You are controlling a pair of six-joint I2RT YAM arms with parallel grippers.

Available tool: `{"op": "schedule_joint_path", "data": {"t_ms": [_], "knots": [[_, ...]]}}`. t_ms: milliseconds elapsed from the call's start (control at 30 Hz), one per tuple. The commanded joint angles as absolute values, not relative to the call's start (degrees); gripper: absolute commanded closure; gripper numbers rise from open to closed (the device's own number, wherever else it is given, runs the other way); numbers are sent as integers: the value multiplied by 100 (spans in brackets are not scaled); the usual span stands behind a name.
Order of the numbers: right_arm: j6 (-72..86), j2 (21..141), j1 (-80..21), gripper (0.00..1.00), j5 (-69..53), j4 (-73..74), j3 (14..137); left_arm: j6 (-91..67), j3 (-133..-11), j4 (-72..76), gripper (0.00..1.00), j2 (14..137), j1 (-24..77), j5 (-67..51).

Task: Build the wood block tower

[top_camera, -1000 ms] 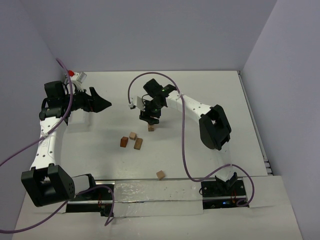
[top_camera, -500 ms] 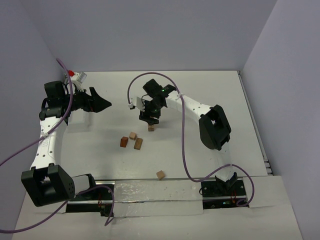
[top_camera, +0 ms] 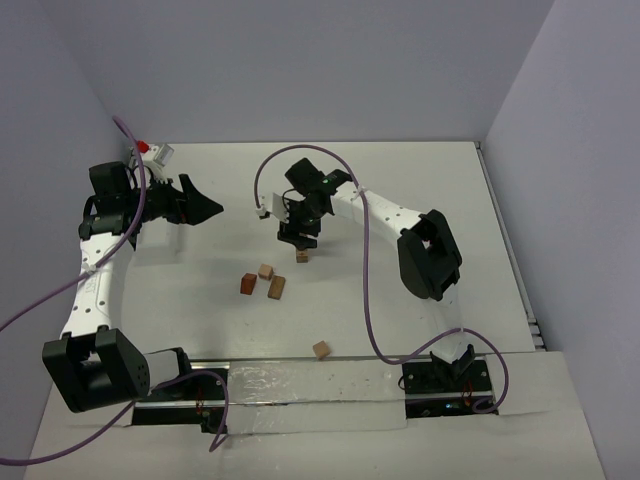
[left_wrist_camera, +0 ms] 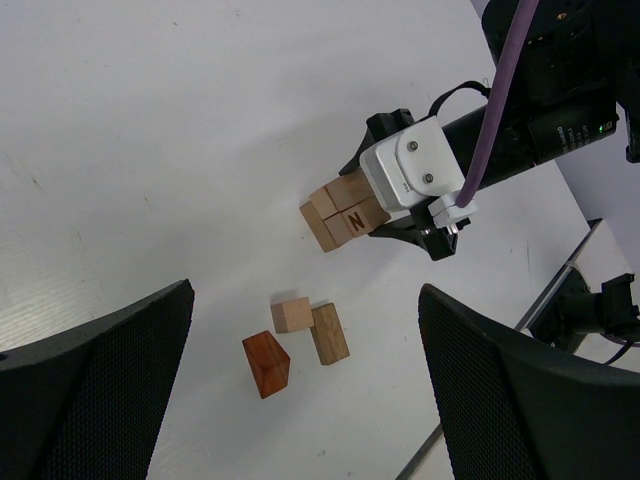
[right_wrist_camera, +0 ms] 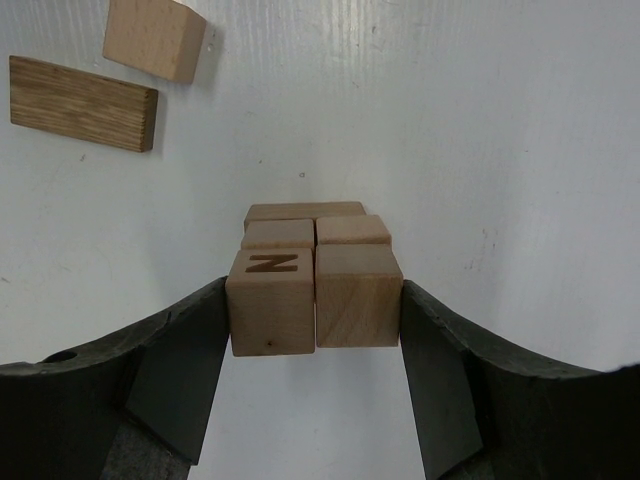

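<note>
The tower (top_camera: pixel 302 256) stands mid-table as a short stack, two wood blocks wide at the top. In the right wrist view its top pair is a cube marked N (right_wrist_camera: pixel 270 300) and a plain cube (right_wrist_camera: pixel 358 295), with more blocks under them. My right gripper (right_wrist_camera: pixel 315 300) is opening around this pair, one finger at each outer side; it also shows in the top view (top_camera: pixel 300 243). My left gripper (top_camera: pixel 205 208) is open and empty at the far left, well away from the tower (left_wrist_camera: pixel 340 212).
Three loose blocks lie close together near the tower: a reddish one (top_camera: pixel 248 283), a light cube (top_camera: pixel 266 270) and a tan cuboid (top_camera: pixel 277 288). Another cube (top_camera: pixel 321 349) lies near the front edge. A small red and white object (top_camera: pixel 152 151) sits at the back left corner.
</note>
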State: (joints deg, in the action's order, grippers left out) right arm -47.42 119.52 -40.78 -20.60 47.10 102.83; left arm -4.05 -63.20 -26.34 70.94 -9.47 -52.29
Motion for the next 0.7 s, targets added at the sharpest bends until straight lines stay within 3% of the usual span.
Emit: {"op": "schedule_joint_path", "data": {"t_ms": [0,233,300,400,667], "knots": [[-4720,12077,-4148,26,-2084,4535,10513,-343,-6347,-2478,1,7094,-984,-5353],[-4711,12088,-4151,23,-2101,4535,10521,-337,-6346,-2470,1,7098,-984,-5361],[-4711,12078,-4156,18,-2101,4535,10513,-334,-6346,-2477,1,7094,-984,-5368],[-4702,12066,-4168,2,-2116,4526,10510,-325,-6347,-2480,1,7110,-984,-5361],[-4676,11956,-4200,0,-2131,4530,10501,-308,-6337,-2479,1,7093,-989,-5358]]}}
